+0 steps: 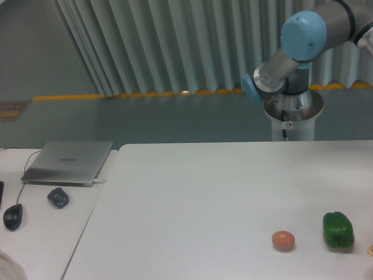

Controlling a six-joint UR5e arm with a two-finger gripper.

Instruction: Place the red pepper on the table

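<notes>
Camera view, nearest first: on the white table (192, 204), close to its front right edge, a pinkish-brown ball (283, 240) lies just left of a green pepper (338, 230), the two apart and not touching. A sliver of something tan (370, 250) shows at the right border, too cut off to identify. To the left, on a separate desk (41, 233), sit a black mouse (13, 216) with its cable, a small dark object (57, 197), and farther back a closed grey laptop (70, 161). Behind the table stands the arm's base (293, 114), with grey links and blue joint caps (303, 35) rising to the upper right and leaving the frame. The gripper is out of sight, so its state cannot be seen. The red pepper does not appear anywhere in view. Beyond runs a grey floor with a yellow line (145, 94) and a pleated curtain (175, 41).
</notes>
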